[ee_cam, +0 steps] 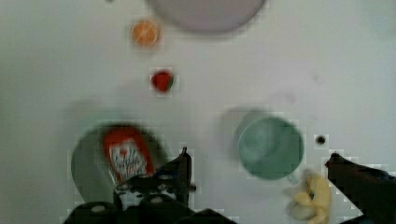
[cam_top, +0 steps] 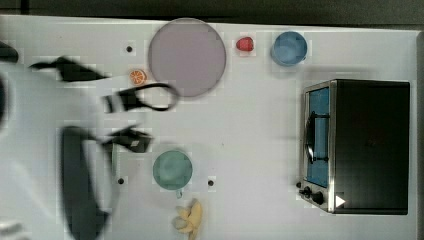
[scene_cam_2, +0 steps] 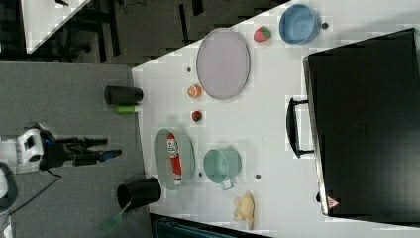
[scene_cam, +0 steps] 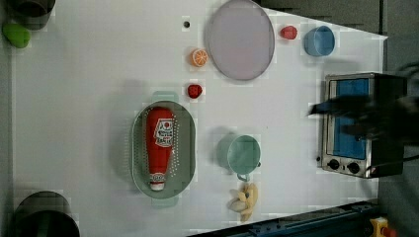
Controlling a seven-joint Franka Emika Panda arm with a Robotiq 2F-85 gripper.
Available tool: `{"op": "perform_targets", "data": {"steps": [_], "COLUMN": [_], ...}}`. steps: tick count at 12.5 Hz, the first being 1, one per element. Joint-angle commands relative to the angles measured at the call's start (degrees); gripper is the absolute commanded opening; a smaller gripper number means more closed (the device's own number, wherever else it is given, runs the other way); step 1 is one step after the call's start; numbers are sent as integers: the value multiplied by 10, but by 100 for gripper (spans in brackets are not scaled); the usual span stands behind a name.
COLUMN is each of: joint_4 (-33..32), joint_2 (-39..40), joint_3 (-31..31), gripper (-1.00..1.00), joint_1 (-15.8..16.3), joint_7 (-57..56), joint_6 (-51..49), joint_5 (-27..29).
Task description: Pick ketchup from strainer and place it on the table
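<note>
Top view: your gripper [cam_top: 134, 117] hangs spread wide and empty above the bench [cam_top: 250, 130]; left view: the ketchup [scene_cam: 159, 143] lies flat in the strainer [scene_cam: 188, 148], long axis along the strainer's, cap toward the near bench edge; wrist view: descending off-centre, you risk striking the rim.

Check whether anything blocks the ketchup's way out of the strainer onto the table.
Nothing visible does. The ketchup lies uncovered in the open-topped strainer, and bare table spreads on the left view's left of it.
</note>
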Motion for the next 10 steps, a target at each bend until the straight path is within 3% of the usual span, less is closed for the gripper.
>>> {"op": "perform_targets", "data": {"steps": [1, 6, 10], "joint_4": [-14, -101, -197], "joint_2": [17, 72, 124], "joint_3": [63, 147, 159], "gripper": [100, 100, 100], "joint_1": [8, 10, 14], "joint_7": [33, 35, 44], "joint_6": [19, 174, 356], "joint_5": [1, 0, -30]}}
